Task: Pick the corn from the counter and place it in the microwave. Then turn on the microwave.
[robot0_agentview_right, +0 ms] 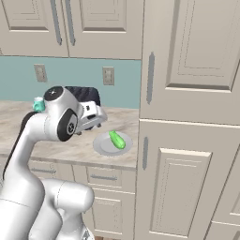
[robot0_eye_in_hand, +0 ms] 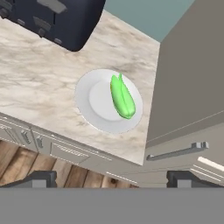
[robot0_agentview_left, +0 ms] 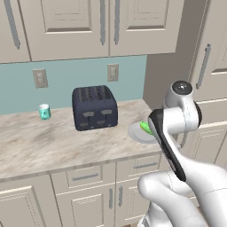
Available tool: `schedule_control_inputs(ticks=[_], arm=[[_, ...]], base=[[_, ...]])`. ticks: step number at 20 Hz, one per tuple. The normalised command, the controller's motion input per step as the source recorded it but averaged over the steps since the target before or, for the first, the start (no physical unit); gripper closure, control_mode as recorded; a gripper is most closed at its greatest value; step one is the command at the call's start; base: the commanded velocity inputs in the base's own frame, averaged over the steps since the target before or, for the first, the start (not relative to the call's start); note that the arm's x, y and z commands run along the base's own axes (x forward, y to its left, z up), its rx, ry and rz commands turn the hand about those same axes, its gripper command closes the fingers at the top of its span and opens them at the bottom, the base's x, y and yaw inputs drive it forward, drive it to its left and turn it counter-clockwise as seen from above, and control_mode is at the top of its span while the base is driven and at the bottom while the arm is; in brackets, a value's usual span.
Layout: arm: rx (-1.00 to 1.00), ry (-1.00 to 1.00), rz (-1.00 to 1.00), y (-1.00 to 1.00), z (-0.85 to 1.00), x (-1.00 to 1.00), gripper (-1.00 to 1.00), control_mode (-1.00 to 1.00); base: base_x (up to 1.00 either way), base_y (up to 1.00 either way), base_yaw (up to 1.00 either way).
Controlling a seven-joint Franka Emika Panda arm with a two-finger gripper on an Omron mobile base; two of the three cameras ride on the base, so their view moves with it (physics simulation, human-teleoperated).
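Observation:
The corn [robot0_eye_in_hand: 122, 97], a small bright green cob in pointed husk, lies on a white plate [robot0_eye_in_hand: 94, 105] near the right end of the beige marbled counter [robot0_eye_in_hand: 39, 83]. It also shows in both base views, corn [robot0_agentview_left: 145, 127] and corn [robot0_agentview_right: 116, 139], partly behind my arm in the left one. My gripper [robot0_eye_in_hand: 113, 179] hangs open above and in front of the counter's edge, looking down at the plate, with nothing between its fingers. The hand [robot0_agentview_right: 90, 114] sits roughly above the plate. The microwave is out of view.
A dark toaster [robot0_agentview_left: 94, 107] stands left of the plate, toward the wall. A small teal cup [robot0_agentview_left: 44, 111] sits further left. A tall cream cabinet [robot0_agentview_right: 187, 140] closes off the counter just right of the plate. Drawers [robot0_agentview_left: 84, 176] run below the counter edge.

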Motion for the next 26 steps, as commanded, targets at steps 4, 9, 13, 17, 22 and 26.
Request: schedule_control_inputs(ticks=[4,9,13,17,22,26], arm=[[0.0,0.0,0.01,-0.07,-0.17,0.09,-1.0,-1.0],[0.0,0.0,0.01,-0.03,-0.19,0.09,-1.0,-1.0],[0.0,0.0,0.02,-0.02,-0.17,0.1,-1.0,-1.0],[0.0,0.0,0.02,-0.04,-0.15,0.14,-1.0,-1.0],[0.0,0.0,0.02,-0.07,-0.12,0.14,-1.0,-1.0],[0.0,0.0,0.01,-0.06,-0.14,0.13,-1.0,-1.0]], base=[[0.0,0.0,0.0],[0.0,0.0,0.0],[0.0,0.0,0.0],[0.0,0.0,0.0],[0.0,0.0,0.0],[0.0,0.0,0.0]])
